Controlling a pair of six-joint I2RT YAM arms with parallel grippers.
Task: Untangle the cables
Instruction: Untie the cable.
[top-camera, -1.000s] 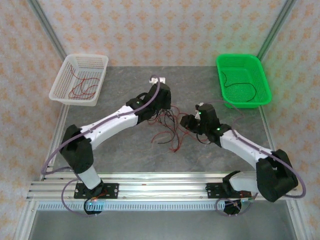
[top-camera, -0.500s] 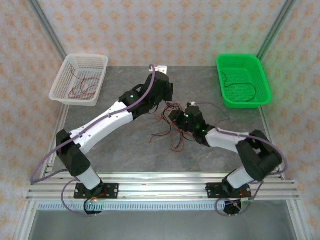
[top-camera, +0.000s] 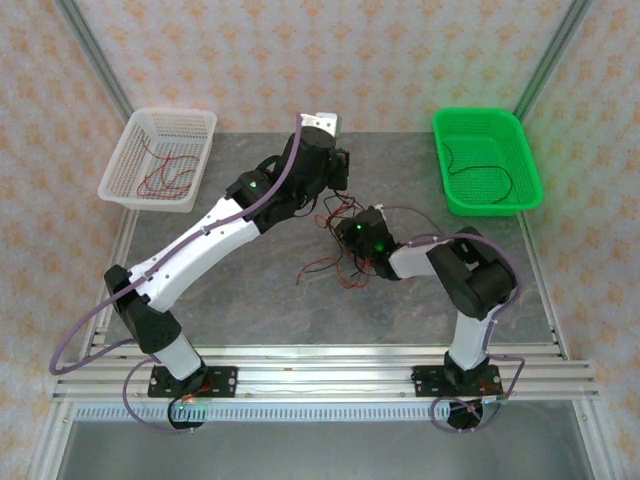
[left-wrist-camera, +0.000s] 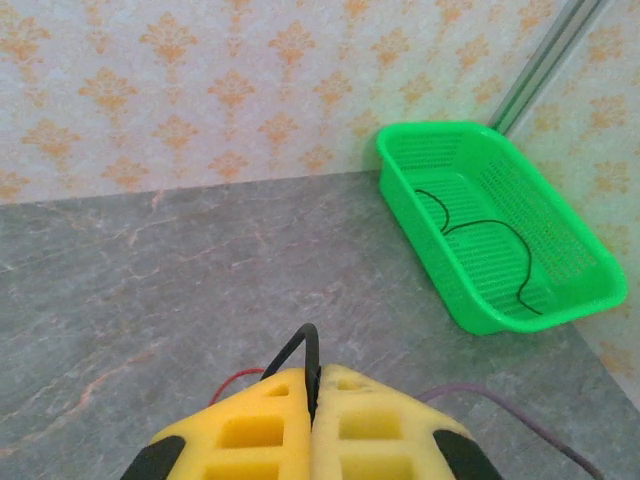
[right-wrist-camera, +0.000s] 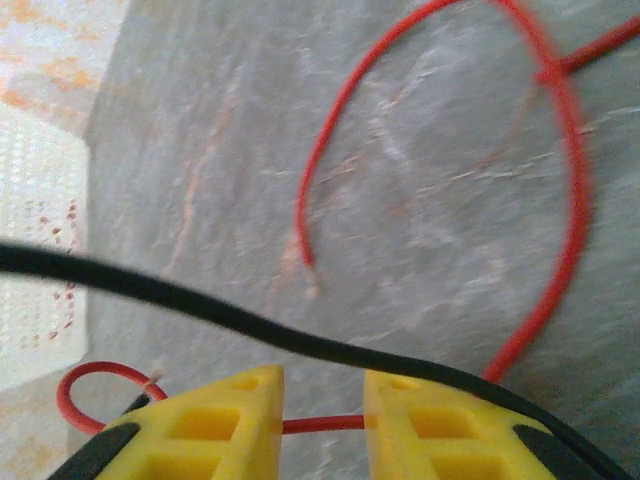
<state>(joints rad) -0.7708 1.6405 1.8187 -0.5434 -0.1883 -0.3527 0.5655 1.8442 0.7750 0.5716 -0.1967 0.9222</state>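
So the tangle of thin red and black wires (top-camera: 335, 262) lay on the grey stone counter (top-camera: 250, 300) right by the right gripper (right-wrist-camera: 323, 395), whose jaws were spread with a red strand (right-wrist-camera: 322, 425) crossing the gap, while the left gripper (left-wrist-camera: 313, 385), farther back, was pinching a black strand (left-wrist-camera: 306, 345).

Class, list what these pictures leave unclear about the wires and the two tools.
- Top view: in the tangle of wires, which strand lies over which is too small to tell.
- Left wrist view: the left tool is shut on a black wire, and the tool itself hides where that wire runs on.
- Right wrist view: blurred. A red wire crosses the open right tool, but whether it touches either side is unclear.
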